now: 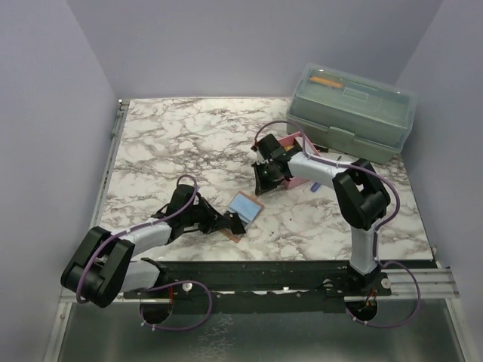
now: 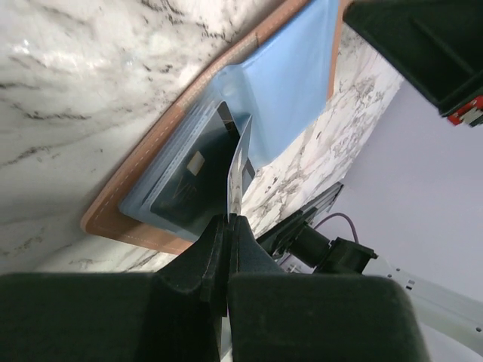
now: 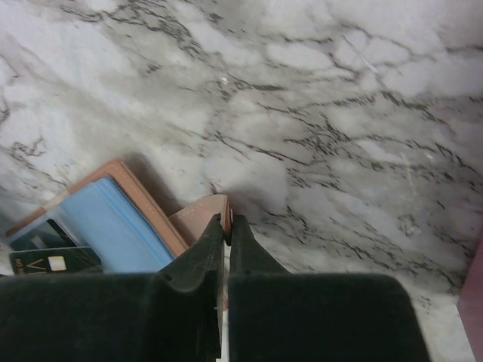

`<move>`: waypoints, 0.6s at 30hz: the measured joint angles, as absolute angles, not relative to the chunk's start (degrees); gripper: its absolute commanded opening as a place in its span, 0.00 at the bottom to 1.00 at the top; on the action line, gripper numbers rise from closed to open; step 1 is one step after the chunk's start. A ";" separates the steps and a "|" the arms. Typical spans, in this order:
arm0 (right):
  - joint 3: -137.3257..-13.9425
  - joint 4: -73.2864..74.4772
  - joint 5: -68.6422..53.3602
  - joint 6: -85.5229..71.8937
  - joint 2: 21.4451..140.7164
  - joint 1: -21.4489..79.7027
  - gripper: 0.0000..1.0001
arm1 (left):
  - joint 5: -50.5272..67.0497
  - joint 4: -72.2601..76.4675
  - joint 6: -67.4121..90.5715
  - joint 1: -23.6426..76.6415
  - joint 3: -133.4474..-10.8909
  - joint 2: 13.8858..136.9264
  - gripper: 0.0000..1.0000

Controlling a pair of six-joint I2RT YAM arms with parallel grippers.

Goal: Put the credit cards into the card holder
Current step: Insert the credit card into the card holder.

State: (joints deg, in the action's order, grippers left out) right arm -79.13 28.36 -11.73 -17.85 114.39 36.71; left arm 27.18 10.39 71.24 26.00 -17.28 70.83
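Card holder lay open near the centre of the table, a dark card in its pocket. Left tool pinched a dark card edge-on at that pocket; right tool, just upper right, was pressed together.

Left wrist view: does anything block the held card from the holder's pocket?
Nothing visible does. The card, pinched edge-on in the left end effector, reaches the holder's open pocket mouth, beside a dark card already inside.

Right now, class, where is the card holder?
In the top view the card holder lies open on the marble table, front centre, between the left gripper and the right gripper.
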 measured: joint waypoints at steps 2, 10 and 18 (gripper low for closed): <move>-76.88 27.40 -9.65 -19.38 113.08 36.71 0.00 | 27.38 10.35 70.67 25.28 -17.76 71.57 0.00; -65.60 27.44 -1.91 -28.47 101.38 37.74 0.00 | 30.48 10.13 66.52 23.59 -21.89 76.49 0.00; -62.81 30.48 -0.93 -32.58 99.59 39.33 0.45 | 35.09 13.47 62.57 22.48 -21.98 79.75 0.00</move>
